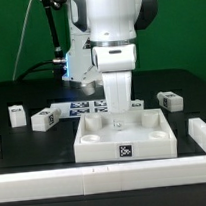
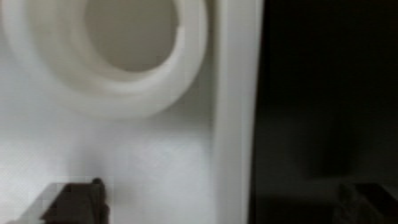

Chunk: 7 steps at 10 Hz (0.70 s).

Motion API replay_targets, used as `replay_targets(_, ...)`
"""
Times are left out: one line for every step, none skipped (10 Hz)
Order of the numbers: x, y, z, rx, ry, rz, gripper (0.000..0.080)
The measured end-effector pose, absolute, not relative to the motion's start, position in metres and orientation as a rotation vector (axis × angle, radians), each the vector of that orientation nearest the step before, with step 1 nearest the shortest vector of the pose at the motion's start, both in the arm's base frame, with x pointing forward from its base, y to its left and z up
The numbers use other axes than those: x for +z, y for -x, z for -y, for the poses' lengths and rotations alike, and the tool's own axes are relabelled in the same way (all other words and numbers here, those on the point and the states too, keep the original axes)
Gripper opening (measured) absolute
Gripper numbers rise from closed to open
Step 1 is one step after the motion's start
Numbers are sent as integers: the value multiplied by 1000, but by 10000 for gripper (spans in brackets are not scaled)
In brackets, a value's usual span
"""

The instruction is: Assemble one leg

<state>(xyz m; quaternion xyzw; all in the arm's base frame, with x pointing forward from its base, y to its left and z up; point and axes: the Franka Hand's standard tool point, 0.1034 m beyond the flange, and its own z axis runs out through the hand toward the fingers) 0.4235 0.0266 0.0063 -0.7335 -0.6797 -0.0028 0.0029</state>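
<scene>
Long white bar (image 1: 107,177) fronts the large white square socketed piece (image 1: 94,147), over which your gripper (image 1: 118,118) gapes empty while the small white plastic leg (image 1: 42,119) lies untouched on the exterior view's left of it; pressing down could shove that piece.

The exterior view looks from the near side of the table (image 1: 30,95), a little above it and at middling range, facing the arm (image 1: 110,30) at twelve o'clock, with the white tray (image 1: 124,141) at six o'clock. The wrist view looks down from very close, blurred, onto one round socket (image 2: 134,45) of that same tray, a part both views share
</scene>
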Motion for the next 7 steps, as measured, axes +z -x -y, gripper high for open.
replay_targets(6, -423, -27, -8, 2300, 2131, 533)
replay_targets(6, -423, -27, -8, 2300, 2131, 397)
replay_targets(6, -423, -27, -8, 2300, 2131, 397)
replay_targets(6, -423, -27, -8, 2300, 2131, 230)
replay_targets(6, -423, -27, -8, 2300, 2131, 56)
replay_targets(6, -423, -26, -7, 2300, 2131, 56)
replay_targets(6, -423, -26, -7, 2300, 2131, 55)
